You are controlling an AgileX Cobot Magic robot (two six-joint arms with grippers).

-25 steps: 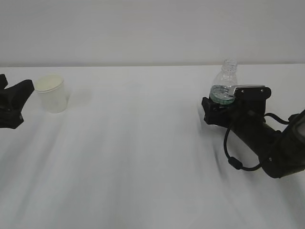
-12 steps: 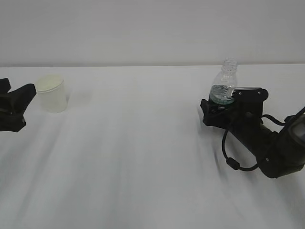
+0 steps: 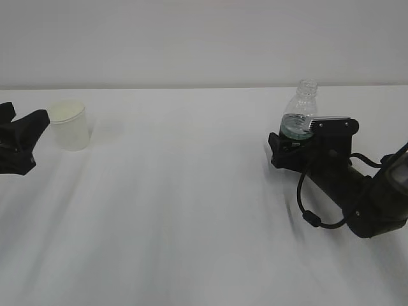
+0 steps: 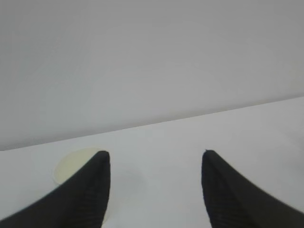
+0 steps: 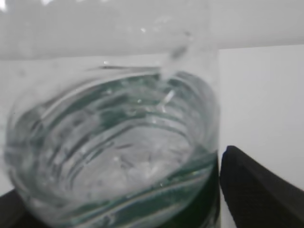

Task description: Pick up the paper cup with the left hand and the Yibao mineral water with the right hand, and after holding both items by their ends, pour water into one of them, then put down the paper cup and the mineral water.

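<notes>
From where I sit, nothing is lifted or poured yet; both pickups are left to do. Nearest, at the lower right of the exterior view, my right arm lies low along the table (image 3: pixel 191 210), its right gripper (image 3: pixel 299 143) spread wide around the Yibao mineral water (image 3: pixel 299 111), which stands upright. I think the jaws are not pressing it, though the wrist view is too close to be sure. At the far left, the left gripper (image 3: pixel 25 137) hangs released just beside the paper cup (image 3: pixel 68 124), apart from it.
</notes>
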